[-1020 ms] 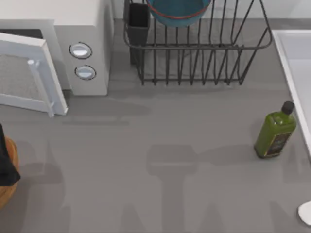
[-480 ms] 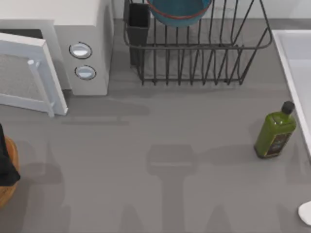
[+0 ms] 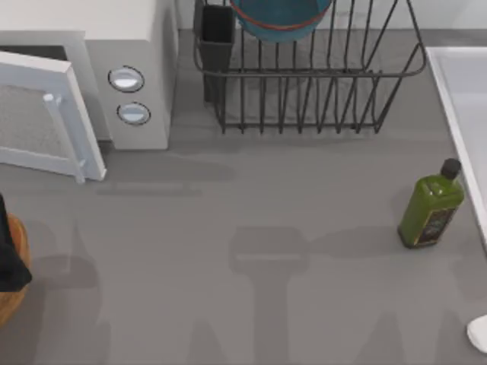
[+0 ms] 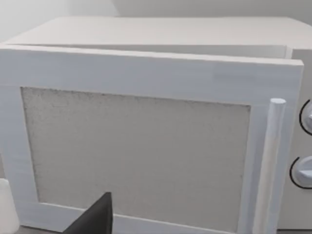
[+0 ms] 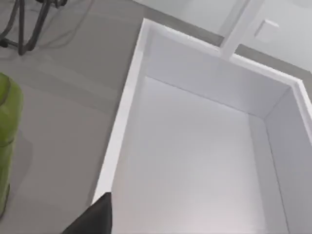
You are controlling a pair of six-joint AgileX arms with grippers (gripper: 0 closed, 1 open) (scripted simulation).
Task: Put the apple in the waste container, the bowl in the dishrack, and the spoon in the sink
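My right fingers (image 5: 95, 219) hang over the sink (image 5: 204, 146), spoon (image 3: 479, 334) at the worktop's right edge; grip state I can't tell.

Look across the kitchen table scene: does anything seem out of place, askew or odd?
Mildly odd: the microwave door hangs open at the top view's left. The green bottle stands upright beside the sink, and the bowl rests in the dishrack. Nothing looks spilled or damaged.
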